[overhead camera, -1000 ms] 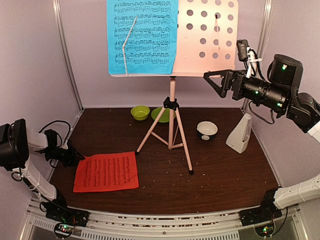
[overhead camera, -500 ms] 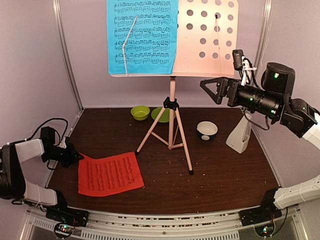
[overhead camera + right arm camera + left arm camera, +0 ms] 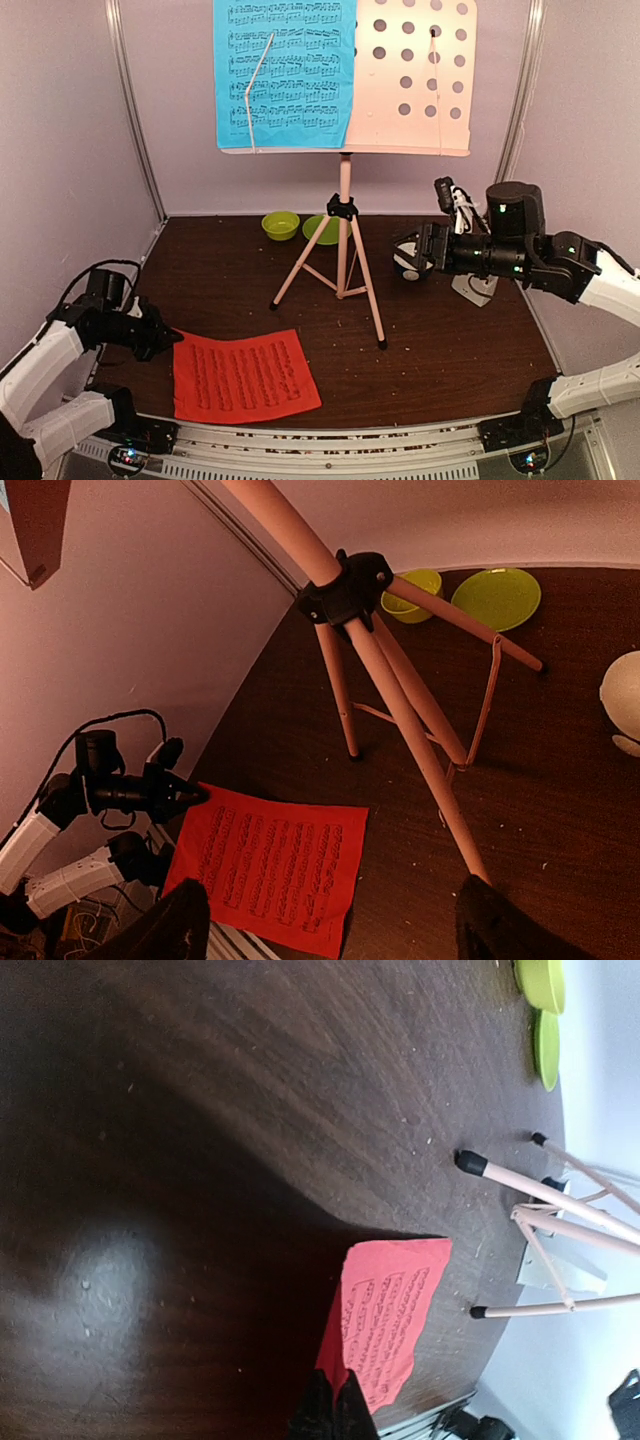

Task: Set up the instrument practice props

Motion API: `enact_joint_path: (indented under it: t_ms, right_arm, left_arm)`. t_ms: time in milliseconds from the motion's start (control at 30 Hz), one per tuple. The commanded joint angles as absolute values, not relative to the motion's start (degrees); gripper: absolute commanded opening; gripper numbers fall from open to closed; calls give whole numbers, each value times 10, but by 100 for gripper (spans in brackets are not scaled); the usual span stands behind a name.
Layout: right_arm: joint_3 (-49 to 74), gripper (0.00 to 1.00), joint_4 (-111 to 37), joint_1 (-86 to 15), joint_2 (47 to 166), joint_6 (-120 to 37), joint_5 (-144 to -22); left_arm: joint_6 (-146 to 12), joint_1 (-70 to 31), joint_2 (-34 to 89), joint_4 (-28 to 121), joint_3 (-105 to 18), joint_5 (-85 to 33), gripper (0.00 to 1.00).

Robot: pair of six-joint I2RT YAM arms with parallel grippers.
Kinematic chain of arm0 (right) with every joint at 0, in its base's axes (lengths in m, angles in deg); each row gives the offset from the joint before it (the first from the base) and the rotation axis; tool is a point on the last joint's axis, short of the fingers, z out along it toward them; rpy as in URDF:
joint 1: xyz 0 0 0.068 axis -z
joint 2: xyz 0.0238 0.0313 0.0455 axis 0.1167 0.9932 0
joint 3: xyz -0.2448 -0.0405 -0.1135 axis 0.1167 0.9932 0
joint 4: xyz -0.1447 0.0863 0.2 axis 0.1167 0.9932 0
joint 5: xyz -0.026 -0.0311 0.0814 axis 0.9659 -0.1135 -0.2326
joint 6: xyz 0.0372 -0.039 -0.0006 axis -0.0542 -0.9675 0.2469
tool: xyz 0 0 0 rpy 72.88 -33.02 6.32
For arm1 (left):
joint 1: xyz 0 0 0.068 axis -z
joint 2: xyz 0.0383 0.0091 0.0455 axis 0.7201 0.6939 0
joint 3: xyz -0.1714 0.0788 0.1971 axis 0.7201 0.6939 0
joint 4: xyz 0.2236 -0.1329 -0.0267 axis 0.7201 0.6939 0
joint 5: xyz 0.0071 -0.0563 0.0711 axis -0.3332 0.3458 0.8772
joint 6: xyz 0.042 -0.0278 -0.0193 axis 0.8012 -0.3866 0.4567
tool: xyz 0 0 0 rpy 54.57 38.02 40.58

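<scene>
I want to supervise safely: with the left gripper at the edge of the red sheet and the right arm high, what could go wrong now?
1. The left gripper pinches the red sheet only at its left edge, so the thin sheet may slip out or fold when lifted.
2. The open right gripper hangs well above the white bowl and the metronome; a careless swing down could knock them.
</scene>
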State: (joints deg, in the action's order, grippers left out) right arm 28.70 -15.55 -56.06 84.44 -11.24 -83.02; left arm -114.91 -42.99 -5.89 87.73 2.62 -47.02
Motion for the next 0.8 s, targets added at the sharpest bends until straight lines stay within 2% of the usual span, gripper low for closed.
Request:
enact_joint_path:
  t_ms: [0,233,567,767]
  right_arm:
    - [330,82,-147,-590,846,-54,-860]
    - [393,74,-174,-641,898,-12,-888]
    - [461,62,-234,-664,973,33,-912]
    - [492,58,-288,-689,1029,64,-944]
  left_arm:
    - [-1292,-398,-138,898,60,-411,0]
    - [-1317,-348,-139,895,72,-387,0]
    - [-1373,-219,34,746,38,-364,0]
    - [-1410,-168,94,696,16,-335,0]
